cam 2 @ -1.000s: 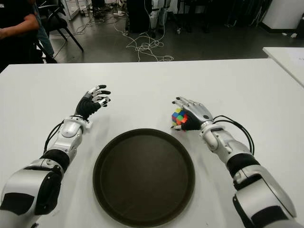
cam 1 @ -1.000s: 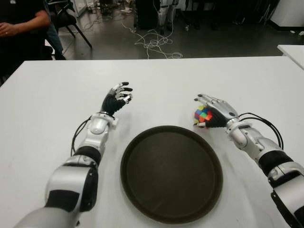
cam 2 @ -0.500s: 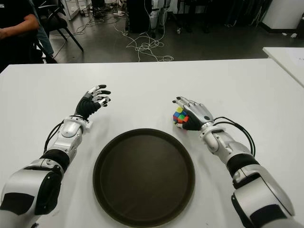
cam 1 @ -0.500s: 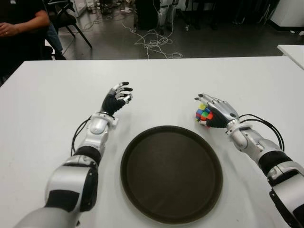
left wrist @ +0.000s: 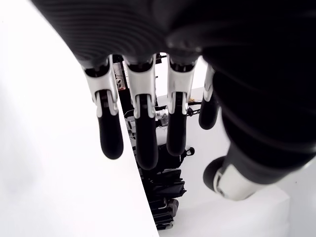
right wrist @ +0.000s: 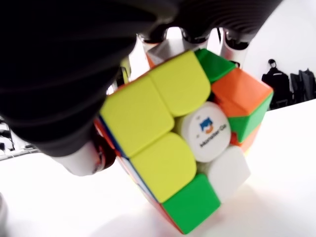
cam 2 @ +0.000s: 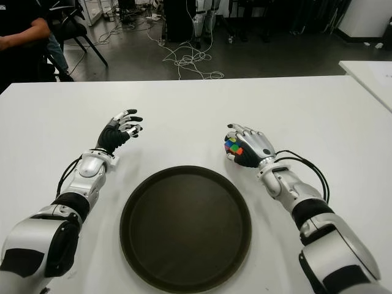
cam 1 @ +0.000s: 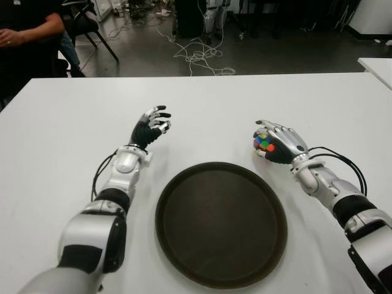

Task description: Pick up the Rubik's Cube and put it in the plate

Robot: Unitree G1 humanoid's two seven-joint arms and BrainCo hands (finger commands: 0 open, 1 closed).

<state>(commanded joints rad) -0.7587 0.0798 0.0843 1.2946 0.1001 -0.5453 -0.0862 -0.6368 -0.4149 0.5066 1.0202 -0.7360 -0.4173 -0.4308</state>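
The Rubik's Cube (cam 1: 264, 146) is a small multicoloured cube held in my right hand (cam 1: 277, 143), whose fingers curl over its top just beyond the far right rim of the plate. In the right wrist view the cube (right wrist: 177, 148) fills the palm, tilted, its yellow, green and orange faces showing. The plate (cam 1: 220, 223) is a round dark brown tray lying on the white table in front of me. My left hand (cam 1: 152, 127) hovers to the far left of the plate with its fingers spread and nothing in it.
The white table (cam 1: 67, 128) stretches wide around the plate. A seated person (cam 1: 27, 30) is at the far left corner, beyond the table edge. Cables (cam 1: 199, 55) lie on the dark floor behind. A second white table (cam 1: 378, 64) shows at the far right.
My right hand has lifted slightly with the cube and tilted it, moving a little to the right and away from me. The left hand has stayed still.
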